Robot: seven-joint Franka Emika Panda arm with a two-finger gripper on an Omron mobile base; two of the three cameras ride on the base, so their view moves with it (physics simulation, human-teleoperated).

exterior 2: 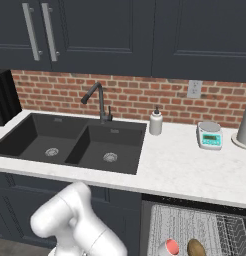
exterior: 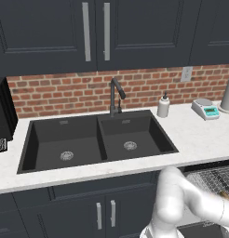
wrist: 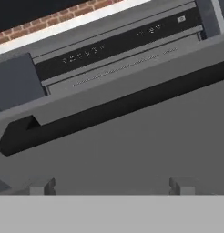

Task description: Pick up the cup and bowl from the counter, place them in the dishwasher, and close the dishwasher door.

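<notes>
The dishwasher (exterior 2: pixel 195 227) stands open under the counter (exterior 2: pixel 185 167), its silver wire rack pulled out. In the rack sit the cup (exterior 2: pixel 169 247), pale with a red inside, and to its right the dark-brown bowl (exterior 2: pixel 196 246); a bit of the bowl (exterior: pixel 226 195) also shows by the rack (exterior: pixel 214 179). In the hand view my gripper (wrist: pixel 111 186) is open, fingertips (wrist: pixel 41 185) wide apart with nothing between them. It faces the flat grey dishwasher door (wrist: pixel 132 154) from close up. A dark handle recess (wrist: pixel 109 113) and a control strip (wrist: pixel 114 43) lie beyond. I cannot tell whether the tips touch the door.
A black double sink (exterior: pixel 95 142) with its faucet (exterior: pixel 115 95) sits left of the dishwasher. A white pump bottle (exterior 2: pixel 155 122), a small scale (exterior 2: pixel 210 135) and a tall grey vessel (exterior 2: pixel 245 125) stand at the back of the counter. Cupboards with bar handles (exterior: pixel 104 214) lie below.
</notes>
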